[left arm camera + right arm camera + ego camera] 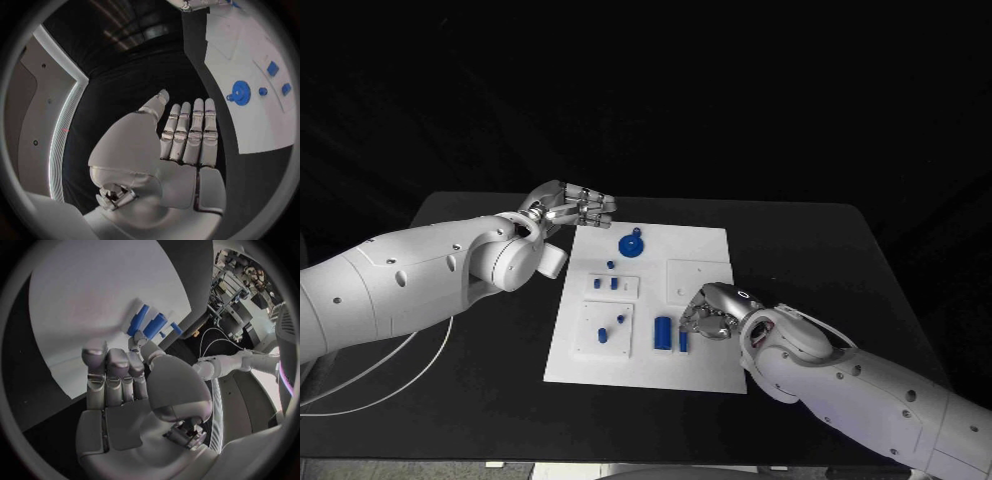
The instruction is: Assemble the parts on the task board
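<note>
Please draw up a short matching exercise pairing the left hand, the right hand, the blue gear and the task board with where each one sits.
Things:
1. left hand
2. right hand
3. blue gear
4. task board

Places:
A. middle of the black table
B. at the board's far left corner, holding nothing
C. on the board near its far edge
D. over the board's near right part, beside two upright blue bars

Pairs: 1-B, 2-D, 3-C, 4-A

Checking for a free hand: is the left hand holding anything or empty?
Empty: the left hand lies flat, fingers straight, nothing in it, off the task board.
</note>
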Motion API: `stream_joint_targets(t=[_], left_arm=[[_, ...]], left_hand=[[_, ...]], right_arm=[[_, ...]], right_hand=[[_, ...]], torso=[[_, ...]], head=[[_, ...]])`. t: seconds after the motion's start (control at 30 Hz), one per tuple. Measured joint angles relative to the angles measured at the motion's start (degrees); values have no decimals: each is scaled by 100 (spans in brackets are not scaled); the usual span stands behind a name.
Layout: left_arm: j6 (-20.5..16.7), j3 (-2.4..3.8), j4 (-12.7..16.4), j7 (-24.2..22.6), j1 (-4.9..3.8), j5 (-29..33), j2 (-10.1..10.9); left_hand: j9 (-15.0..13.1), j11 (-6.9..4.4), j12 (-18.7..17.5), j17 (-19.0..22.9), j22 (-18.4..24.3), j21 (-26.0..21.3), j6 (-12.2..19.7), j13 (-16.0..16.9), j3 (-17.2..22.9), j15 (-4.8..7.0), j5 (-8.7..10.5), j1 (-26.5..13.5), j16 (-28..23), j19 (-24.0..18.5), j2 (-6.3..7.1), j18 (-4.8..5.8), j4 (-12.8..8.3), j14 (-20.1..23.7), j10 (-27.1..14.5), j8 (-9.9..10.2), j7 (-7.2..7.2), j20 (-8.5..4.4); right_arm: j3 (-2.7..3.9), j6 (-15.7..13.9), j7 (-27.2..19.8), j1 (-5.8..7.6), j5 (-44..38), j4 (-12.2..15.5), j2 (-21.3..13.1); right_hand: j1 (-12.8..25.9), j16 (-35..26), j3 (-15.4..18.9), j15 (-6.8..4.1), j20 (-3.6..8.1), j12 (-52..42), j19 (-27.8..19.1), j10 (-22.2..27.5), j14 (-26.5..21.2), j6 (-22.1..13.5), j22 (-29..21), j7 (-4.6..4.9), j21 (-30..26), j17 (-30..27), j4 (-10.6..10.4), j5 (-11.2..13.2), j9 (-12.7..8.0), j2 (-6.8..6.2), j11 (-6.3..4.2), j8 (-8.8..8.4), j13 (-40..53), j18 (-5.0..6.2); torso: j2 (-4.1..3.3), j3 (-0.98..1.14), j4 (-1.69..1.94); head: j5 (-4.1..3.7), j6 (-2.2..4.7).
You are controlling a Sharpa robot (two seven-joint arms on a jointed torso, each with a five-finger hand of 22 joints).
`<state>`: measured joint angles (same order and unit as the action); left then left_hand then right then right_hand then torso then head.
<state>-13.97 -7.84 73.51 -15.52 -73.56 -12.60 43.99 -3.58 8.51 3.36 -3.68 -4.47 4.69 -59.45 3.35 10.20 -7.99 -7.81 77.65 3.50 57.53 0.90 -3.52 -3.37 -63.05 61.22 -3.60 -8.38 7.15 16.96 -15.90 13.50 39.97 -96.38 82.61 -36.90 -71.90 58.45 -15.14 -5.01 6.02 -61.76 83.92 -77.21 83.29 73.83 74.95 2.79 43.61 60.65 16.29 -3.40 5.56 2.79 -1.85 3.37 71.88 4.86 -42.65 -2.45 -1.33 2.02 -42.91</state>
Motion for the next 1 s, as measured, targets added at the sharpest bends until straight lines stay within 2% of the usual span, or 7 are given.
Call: stream_joint_targets(t=[0.43, 1.0], left_arm=[[2, -3, 0, 3, 0, 0, 1], [9, -4, -2, 3, 3, 0, 2]], left_hand=[[0, 6, 0, 0, 0, 0, 40, 0, 0, 0, 0, 0, 0, 0, 0, 0, 0, 0, -37, 0, 0, 0], [0, 26, 0, 0, -1, 0, 40, 0, 0, -20, 0, 0, 0, 0, 0, 0, 0, 21, -57, 0, 0, 0]], right_arm=[[4, -29, -162, -36, -17, 35, -34], [3, -204, -321, -107, -321, 9, -32]], right_hand=[[-8, -23, -31, 0, 22, -1, 22, -41, 0, 52, -1, -22, 57, 27, 0, 29, -109, -8, -40, -3, 72, 0], [-7, -27, -31, 1, 42, -2, 1, -61, 0, 53, -2, -23, 111, 77, 0, 29, -125, -8, -61, 20, 142, -1]], torso=[[2, -3, 1], [1, 0, -1]], head=[[14, -10], [12, -12]])
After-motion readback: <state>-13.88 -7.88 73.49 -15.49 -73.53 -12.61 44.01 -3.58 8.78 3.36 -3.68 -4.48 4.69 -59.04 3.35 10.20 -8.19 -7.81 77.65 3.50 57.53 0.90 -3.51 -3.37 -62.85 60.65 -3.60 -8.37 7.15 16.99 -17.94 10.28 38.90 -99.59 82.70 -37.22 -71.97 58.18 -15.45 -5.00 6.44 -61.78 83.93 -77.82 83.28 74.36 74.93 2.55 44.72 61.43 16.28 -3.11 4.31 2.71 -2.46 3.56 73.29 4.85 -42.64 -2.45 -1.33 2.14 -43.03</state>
